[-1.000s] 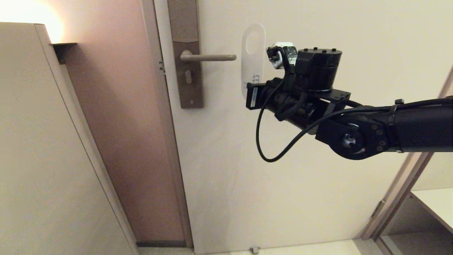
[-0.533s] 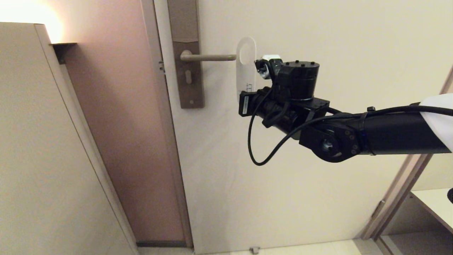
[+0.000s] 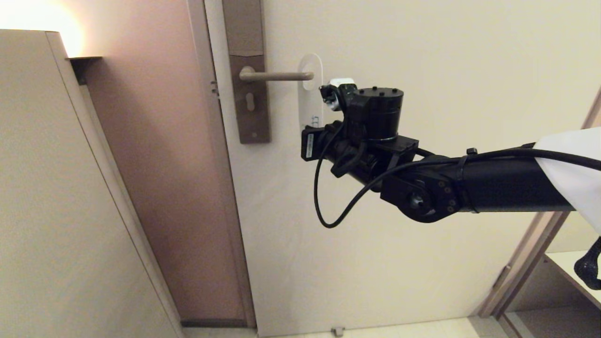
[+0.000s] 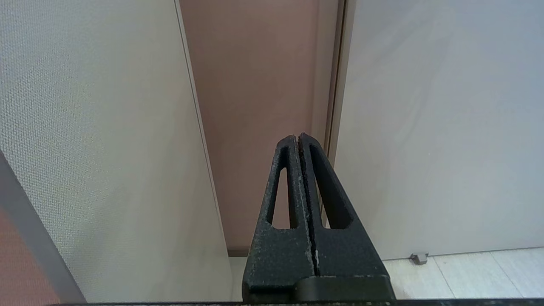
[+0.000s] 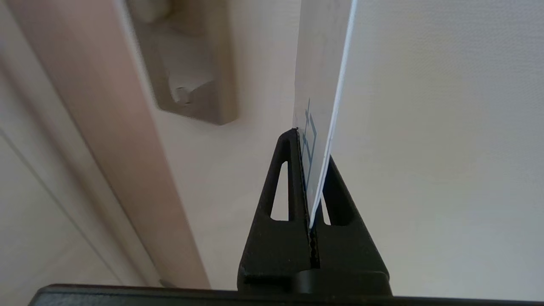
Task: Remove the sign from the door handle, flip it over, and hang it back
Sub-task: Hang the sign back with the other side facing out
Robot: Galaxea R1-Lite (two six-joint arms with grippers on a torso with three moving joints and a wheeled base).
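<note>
Sign [image 5: 323, 85] clamped edge-on between right gripper [image 5: 312, 170] jaws, white face showing.

A cream door [image 3: 422, 47] beside a brownish wall [image 3: 159, 155], warm lamp glow [image 3: 42, 19] above.

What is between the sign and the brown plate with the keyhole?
Only the door handle lies there, seen in the head view: it runs from the brown plate to the sign, its tip at the oval hole. The right gripper grips the sign.
</note>
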